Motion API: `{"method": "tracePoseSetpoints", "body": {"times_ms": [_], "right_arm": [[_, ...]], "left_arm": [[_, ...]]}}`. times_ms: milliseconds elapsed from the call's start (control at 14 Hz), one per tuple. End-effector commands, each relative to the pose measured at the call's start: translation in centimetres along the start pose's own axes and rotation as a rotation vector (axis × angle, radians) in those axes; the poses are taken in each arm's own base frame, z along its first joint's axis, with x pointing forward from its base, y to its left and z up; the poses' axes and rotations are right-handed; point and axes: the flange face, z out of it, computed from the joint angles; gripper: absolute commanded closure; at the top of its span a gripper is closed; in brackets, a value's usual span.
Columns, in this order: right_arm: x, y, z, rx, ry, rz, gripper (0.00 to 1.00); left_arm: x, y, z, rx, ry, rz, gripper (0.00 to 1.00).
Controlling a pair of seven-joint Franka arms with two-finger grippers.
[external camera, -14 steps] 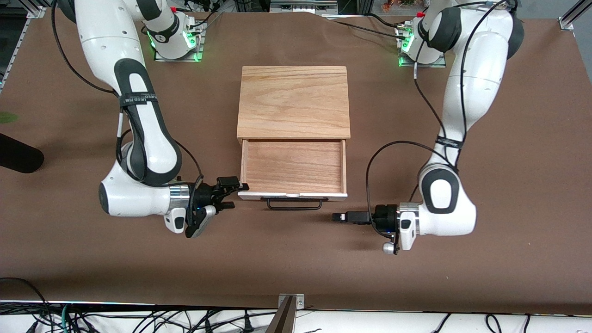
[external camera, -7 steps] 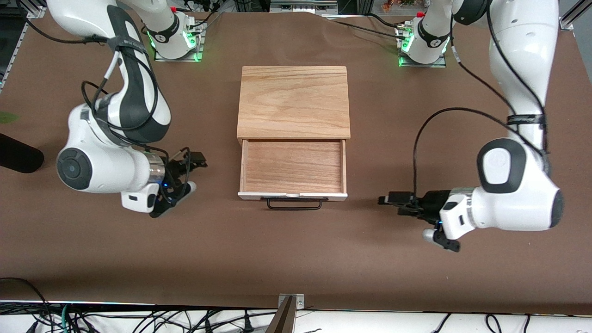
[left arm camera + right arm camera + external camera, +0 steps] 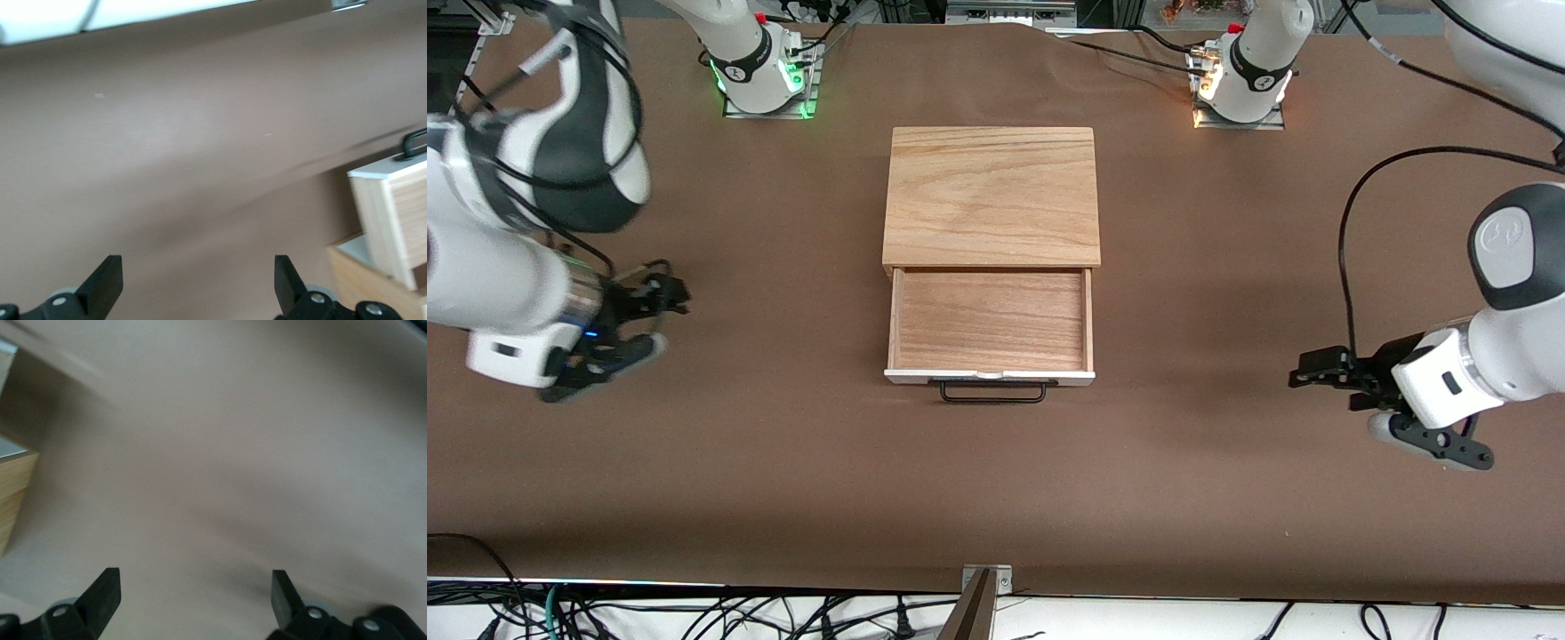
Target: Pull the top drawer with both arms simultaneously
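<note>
Light oak-grained cabinet (image 3: 991,196); the drawer (image 3: 991,322) has a reddish-brown floor, white front and black handle (image 3: 992,392). Brown table (image 3: 996,498). 2 white arms (image 3: 507,267) with black bands.

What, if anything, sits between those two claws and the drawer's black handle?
Nothing visible does. Only bare brown table lies between the left gripper and the top drawer, and between the right gripper and the drawer's handle. Both grippers are open.

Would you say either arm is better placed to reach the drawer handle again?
Neither clearly. The left gripper and right gripper, both open, hover over bare table at opposite ends, well off the handle of the pulled-out top drawer.
</note>
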Motion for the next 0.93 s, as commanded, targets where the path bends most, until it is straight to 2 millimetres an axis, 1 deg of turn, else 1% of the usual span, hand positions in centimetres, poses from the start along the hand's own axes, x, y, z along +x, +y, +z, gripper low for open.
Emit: {"method": "tracePoseSetpoints", "body": {"times_ms": [0, 71, 143, 214, 286, 357, 500, 571, 643, 714, 786, 857], "right_arm": [[-2.1, 2.4, -4.9, -0.058, 0.059, 0.041, 0.00], [-2.9, 2.4, -6.4, -0.061, 0.080, 0.043, 0.00], [-4.4, 1.7, -8.7, -0.053, 0.112, 0.040, 0.00], [-6.4, 1.5, -9.2, -0.014, 0.107, 0.052, 0.00], [-7.8, 1.1, -8.8, 0.013, 0.105, 0.051, 0.00], [-9.7, 2.1, -8.4, 0.044, 0.100, 0.100, 0.00], [-12.1, 2.6, -6.7, 0.099, 0.079, 0.156, 0.00], [-13.4, 2.0, -6.3, 0.110, 0.077, 0.178, 0.00], [-14.7, 1.3, -5.9, 0.103, 0.088, 0.232, 0.00], [-16.8, 1.1, -5.2, 0.100, 0.092, 0.305, 0.00], [-17.6, 0.2, -4.6, 0.092, 0.095, 0.325, 0.00], [-18.1, -0.3, -4.7, 0.077, 0.102, 0.323, 0.00]], "left_arm": [[-2.9, -1.3, -6.0, 0.103, 0.046, -0.015, 0.00], [-3.9, -1.7, -8.1, 0.112, 0.068, -0.025, 0.00], [-4.9, -1.9, -10.0, 0.122, 0.081, -0.035, 0.00], [-5.9, -1.8, -11.2, 0.124, 0.086, -0.043, 0.00], [-7.1, -1.8, -12.6, 0.126, 0.089, -0.052, 0.00], [-7.9, -1.6, -12.8, 0.120, 0.066, -0.057, 0.00], [-9.2, -1.9, -12.9, 0.108, 0.004, -0.107, 0.00], [-9.8, -1.9, -12.7, 0.110, -0.037, -0.169, 0.00], [-10.6, -1.4, -13.4, 0.118, -0.055, -0.243, 0.00], [-11.1, -0.8, -13.3, 0.137, -0.070, -0.300, 0.00], [-11.8, -0.4, -13.5, 0.161, -0.074, -0.328, 0.00], [-12.4, -0.3, -13.3, 0.158, -0.086, -0.326, 0.00]]}}
